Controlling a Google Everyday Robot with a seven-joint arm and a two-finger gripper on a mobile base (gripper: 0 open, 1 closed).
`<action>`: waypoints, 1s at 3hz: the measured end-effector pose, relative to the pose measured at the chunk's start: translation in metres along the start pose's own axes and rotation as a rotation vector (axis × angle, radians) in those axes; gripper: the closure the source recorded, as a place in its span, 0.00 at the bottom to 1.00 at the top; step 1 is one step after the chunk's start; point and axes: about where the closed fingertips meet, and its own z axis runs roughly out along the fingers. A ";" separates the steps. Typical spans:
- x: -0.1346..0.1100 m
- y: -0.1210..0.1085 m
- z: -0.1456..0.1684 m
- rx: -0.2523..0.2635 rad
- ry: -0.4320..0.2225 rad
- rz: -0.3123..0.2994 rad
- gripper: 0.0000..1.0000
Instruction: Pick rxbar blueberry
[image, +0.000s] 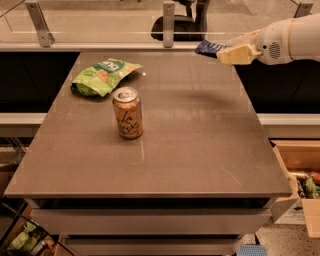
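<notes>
The rxbar blueberry (209, 48) is a small dark-blue bar with white stripes, held in the air above the table's far right corner. My gripper (225, 52), cream-coloured at the end of a white arm coming in from the right, is shut on the bar's right end. The bar is clear of the grey table (200, 145); its shadow lies on the tabletop below it.
A peach-coloured drink can (127, 112) stands upright left of the table's centre. A green snack bag (102, 76) lies at the far left. A glass rail with metal posts (169, 24) runs behind the table. A cardboard box (300, 185) of items sits on the floor at the right.
</notes>
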 end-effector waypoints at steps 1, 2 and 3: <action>-0.015 0.017 -0.005 -0.049 0.037 -0.054 1.00; -0.031 0.028 -0.006 -0.099 0.073 -0.117 1.00; -0.043 0.037 -0.008 -0.123 0.102 -0.171 1.00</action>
